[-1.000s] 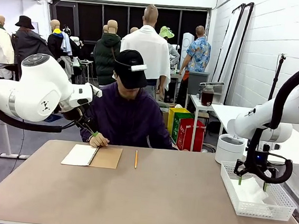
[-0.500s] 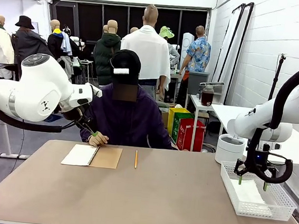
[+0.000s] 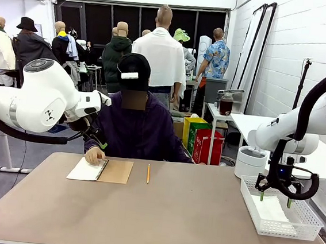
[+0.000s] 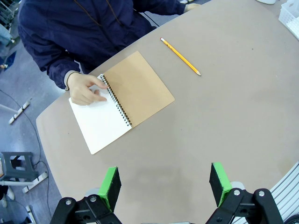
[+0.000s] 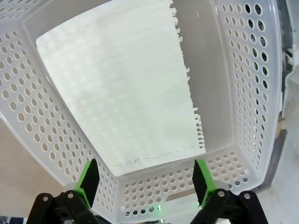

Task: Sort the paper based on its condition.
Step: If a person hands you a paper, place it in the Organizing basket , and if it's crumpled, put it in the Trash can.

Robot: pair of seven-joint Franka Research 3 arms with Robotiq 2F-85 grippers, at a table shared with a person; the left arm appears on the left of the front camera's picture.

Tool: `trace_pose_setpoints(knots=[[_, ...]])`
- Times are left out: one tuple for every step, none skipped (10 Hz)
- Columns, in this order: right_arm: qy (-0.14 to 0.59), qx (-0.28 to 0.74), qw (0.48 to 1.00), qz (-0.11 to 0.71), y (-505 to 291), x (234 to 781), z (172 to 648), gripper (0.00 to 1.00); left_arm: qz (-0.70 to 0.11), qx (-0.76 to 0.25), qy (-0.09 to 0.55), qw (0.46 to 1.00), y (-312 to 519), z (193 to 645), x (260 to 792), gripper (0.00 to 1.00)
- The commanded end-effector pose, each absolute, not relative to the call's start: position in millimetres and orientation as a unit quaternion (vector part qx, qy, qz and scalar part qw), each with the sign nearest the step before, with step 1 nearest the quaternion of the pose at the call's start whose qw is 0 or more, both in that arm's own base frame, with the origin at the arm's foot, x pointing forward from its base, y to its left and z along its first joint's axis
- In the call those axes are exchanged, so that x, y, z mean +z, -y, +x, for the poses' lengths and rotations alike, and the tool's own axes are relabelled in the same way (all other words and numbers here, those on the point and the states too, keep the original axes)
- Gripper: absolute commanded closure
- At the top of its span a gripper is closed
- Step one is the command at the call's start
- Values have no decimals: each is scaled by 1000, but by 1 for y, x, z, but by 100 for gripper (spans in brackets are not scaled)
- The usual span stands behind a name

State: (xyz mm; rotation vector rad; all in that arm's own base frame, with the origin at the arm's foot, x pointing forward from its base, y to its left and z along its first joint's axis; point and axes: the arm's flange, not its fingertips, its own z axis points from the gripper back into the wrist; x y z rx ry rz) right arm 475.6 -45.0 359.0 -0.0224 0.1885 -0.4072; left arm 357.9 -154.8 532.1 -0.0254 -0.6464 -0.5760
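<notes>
One sheet of paper (image 5: 117, 88), white, lined and ragged along its torn spiral edge, lies flat in the white mesh basket (image 5: 243, 70). My right gripper (image 5: 145, 182) hangs open just above it with nothing between its fingers. From the front, the paper (image 3: 270, 208) is in the basket (image 3: 274, 231) at the table's right end, under the right gripper (image 3: 274, 198). My left gripper (image 4: 165, 186) is open and empty, high above the table's left part. A person's hand (image 4: 86, 88) rests on the white page of an open notebook (image 4: 121, 100).
A yellow pencil (image 3: 148, 173) lies right of the brown-covered notebook (image 3: 100, 169) near the far edge. A white round container (image 3: 250, 162) stands behind the basket. The person sits at the far side. The table's middle and near part are bare.
The sheet in the basket has settled from a raised heap to lying flat. The person's hand has slid left from the spiral onto the white page. Neither arm has moved.
</notes>
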Motion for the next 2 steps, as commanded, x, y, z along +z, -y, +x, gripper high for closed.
trace_pose_setpoints(knots=[[-95,-199,975,-11,45,358,475,0,-10,-280,317,906,154,359,531,0],[-95,-199,975,-11,45,358,475,0,-10,-280,317,906,154,359,531,0]])
